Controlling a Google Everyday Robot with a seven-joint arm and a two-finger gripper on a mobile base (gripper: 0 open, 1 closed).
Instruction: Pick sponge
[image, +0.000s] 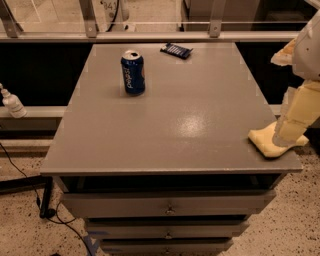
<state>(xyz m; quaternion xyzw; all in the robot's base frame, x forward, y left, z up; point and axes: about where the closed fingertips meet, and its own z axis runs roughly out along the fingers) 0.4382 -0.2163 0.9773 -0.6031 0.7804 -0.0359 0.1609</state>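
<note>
The sponge (265, 141) is a pale yellow flat foam pad lying at the right front corner of the grey cabinet top (170, 115). My gripper (286, 137) comes down from the right edge of the view, and its pale yellow blocky tip hangs well above the sponge's right half, hiding that part. The white arm reaches up to the top right corner.
A blue soda can (133, 72) stands upright at the back left of the top. A dark blue packet (176, 50) lies at the back edge. A white bottle (12, 104) sits on a ledge to the left. Drawers lie below the front edge.
</note>
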